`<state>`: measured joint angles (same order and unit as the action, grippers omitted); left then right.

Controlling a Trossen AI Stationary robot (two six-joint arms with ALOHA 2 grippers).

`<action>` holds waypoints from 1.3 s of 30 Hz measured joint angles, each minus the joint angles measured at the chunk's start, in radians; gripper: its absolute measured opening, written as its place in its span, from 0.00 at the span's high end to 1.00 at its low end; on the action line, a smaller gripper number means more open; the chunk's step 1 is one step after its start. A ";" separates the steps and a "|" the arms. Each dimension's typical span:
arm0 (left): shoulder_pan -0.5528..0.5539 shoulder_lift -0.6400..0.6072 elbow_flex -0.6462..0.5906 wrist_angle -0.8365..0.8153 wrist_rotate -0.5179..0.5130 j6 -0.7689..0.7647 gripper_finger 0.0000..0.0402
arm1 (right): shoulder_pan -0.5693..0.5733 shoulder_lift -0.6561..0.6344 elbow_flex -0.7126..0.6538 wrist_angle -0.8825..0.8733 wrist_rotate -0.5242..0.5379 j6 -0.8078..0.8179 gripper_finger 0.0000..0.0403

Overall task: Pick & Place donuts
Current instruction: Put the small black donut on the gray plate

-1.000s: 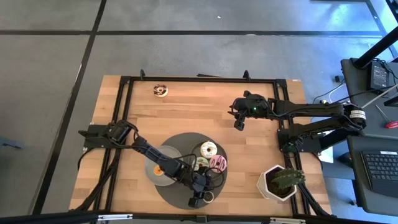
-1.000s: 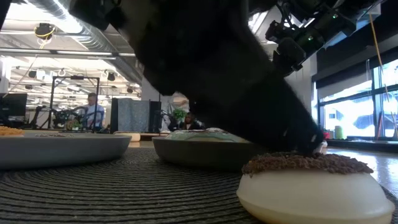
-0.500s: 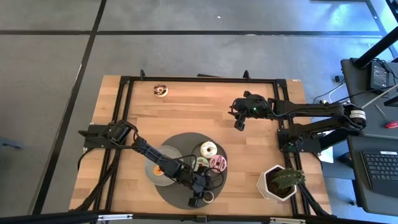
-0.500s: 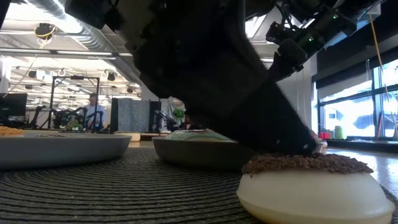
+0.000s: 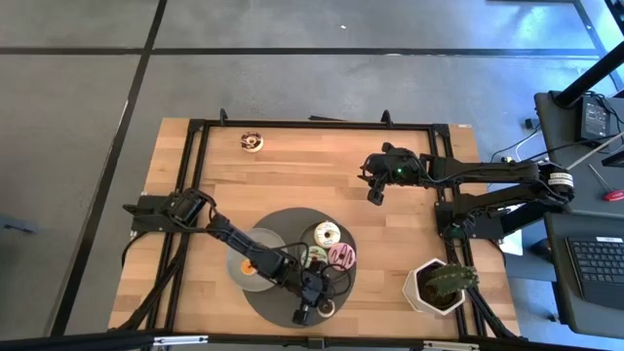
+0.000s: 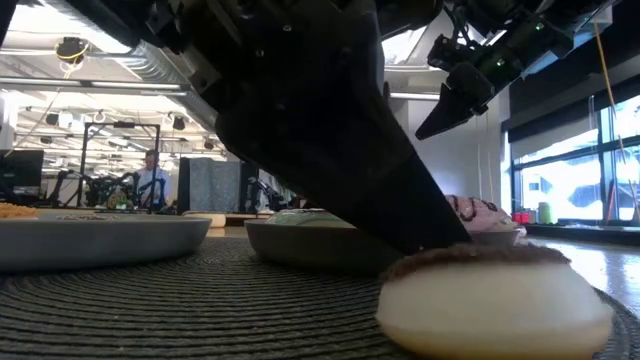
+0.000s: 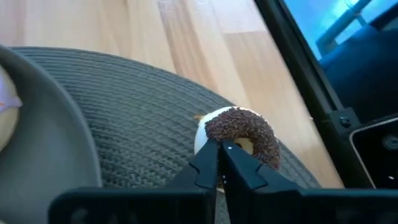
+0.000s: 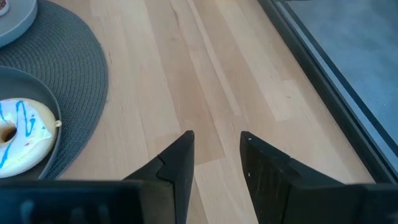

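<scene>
One chocolate-sprinkled donut (image 7: pixel 239 132) sits at the grey mat's (image 7: pixel 143 118) near edge, its rim pinched in the left gripper (image 7: pixel 221 150); so thin a hold could let it slip or tip. Farther off, the right gripper (image 8: pixel 214 146) hovers spread above bare table (image 8: pixel 205 74).

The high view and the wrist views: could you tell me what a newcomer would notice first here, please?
First, the left gripper at the near edge of the round grey mat, its jaws together at the rim of a chocolate-sprinkled donut. Next, the two grey plates on that mat, one holding a cream donut with blue icing lines. The right gripper hangs open over bare wood, and one donut lies alone at the far edge.
</scene>
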<state>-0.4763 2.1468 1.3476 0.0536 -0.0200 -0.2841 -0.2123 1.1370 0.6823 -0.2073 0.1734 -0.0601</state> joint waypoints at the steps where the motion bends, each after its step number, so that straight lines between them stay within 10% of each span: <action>1: 0.000 -0.001 0.000 0.003 0.012 0.000 0.98 | 0.000 0.000 0.000 0.000 0.000 0.000 0.67; 8: -0.001 -0.083 0.000 -0.034 0.094 -0.002 0.99 | 0.000 0.000 0.000 0.000 0.000 0.000 0.67; 20: -0.021 -0.279 -0.017 -0.678 -0.068 -0.171 0.99 | 0.000 0.000 0.000 0.001 0.000 0.002 0.67; 39: -0.026 -0.633 -0.581 -0.411 -0.156 -0.493 0.99 | 0.000 0.000 0.000 0.032 0.017 0.007 0.67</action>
<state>-0.5023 1.5135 0.7669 -0.3576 -0.1761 -0.7770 -0.2119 1.1370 0.6823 -0.1749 0.1902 -0.0532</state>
